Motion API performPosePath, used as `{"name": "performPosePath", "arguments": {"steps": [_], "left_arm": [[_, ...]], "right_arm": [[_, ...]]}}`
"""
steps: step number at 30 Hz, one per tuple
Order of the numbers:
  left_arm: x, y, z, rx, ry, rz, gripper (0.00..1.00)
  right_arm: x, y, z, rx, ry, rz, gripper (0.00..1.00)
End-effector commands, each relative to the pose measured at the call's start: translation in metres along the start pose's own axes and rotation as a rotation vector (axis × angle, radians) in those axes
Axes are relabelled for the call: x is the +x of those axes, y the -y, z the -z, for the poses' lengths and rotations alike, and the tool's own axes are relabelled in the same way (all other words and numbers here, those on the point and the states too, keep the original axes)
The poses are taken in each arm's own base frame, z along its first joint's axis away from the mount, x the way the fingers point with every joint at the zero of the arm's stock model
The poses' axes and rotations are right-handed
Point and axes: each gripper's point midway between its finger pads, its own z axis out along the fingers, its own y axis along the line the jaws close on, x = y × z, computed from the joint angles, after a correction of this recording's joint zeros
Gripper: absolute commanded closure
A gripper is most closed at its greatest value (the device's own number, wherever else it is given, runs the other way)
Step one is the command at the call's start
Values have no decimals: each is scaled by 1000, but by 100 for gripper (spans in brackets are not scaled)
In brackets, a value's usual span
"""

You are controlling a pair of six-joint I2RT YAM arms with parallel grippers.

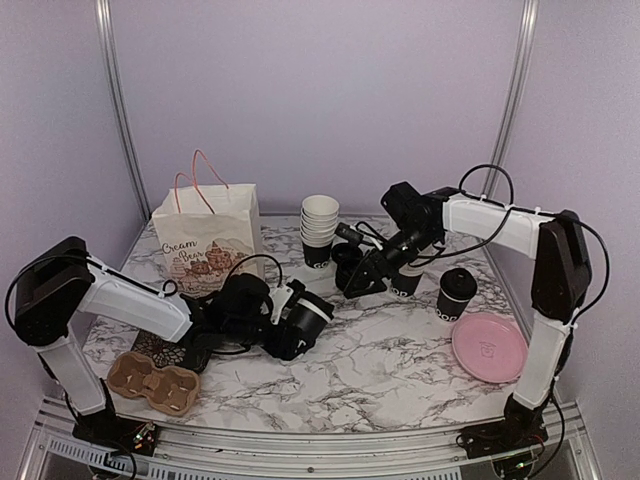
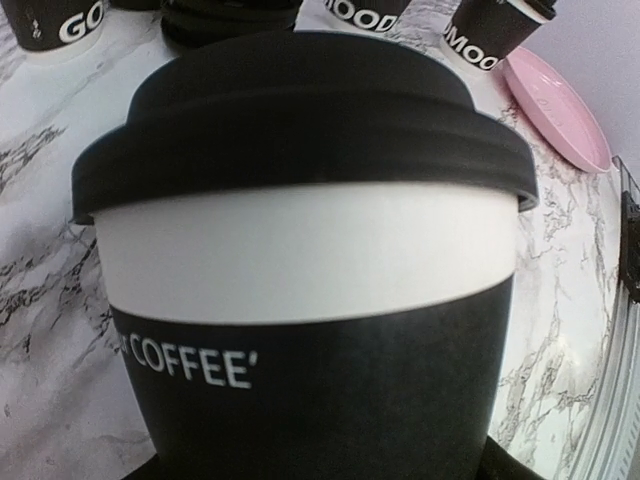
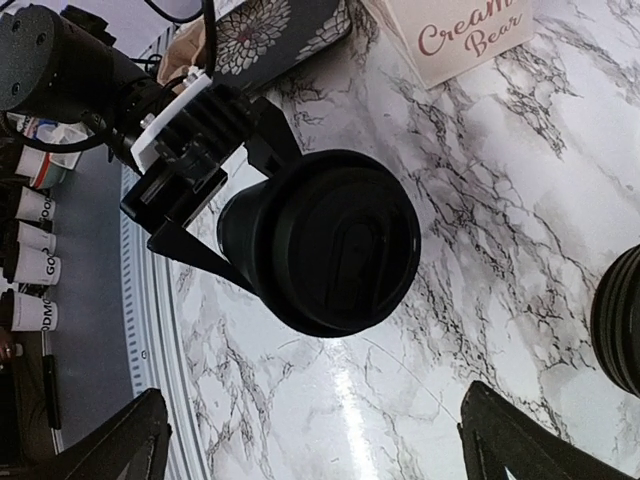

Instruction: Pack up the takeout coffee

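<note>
A takeout coffee cup (image 2: 300, 300), black with a white band, white lettering and a black lid, fills the left wrist view. My left gripper (image 1: 293, 324) is shut on it and holds it tilted just above the table's middle; the cup (image 3: 320, 240) shows lid-first in the right wrist view, with a left finger on each side. My right gripper (image 1: 358, 278) hangs behind it, open, with only bare marble between its fingertips (image 3: 540, 435). One more lidded cup stands to the right.
A white paper bag (image 1: 208, 240) with pink handles stands at the back left. A brown cardboard cup carrier (image 1: 153, 381) lies front left, beside a black patterned piece (image 1: 160, 350). A stack of nested cups (image 1: 319, 228) stands at the back, and a pink plate (image 1: 490, 347) lies front right.
</note>
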Motion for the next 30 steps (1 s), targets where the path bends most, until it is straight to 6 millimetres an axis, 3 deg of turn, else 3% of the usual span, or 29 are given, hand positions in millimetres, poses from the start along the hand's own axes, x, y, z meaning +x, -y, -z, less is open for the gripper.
{"name": "performPosePath", "arguments": {"steps": [1, 9, 17, 27, 30], "left_arm": [[-38, 37, 19, 115, 158, -180, 29], [-39, 59, 27, 173, 174, -255, 27], [-40, 73, 29, 217, 175, -276, 28], [-45, 73, 28, 204, 185, -275, 28], [-47, 73, 26, 205, 187, -277, 28]], "right_arm": [[-15, -25, 12, -113, 56, 10, 1], [-18, -33, 5, -224, 62, -18, 1], [-7, -29, -15, -195, 0, -36, 1], [1, -40, -25, -232, -27, -30, 17], [7, -42, -31, -221, -57, -25, 13]]}}
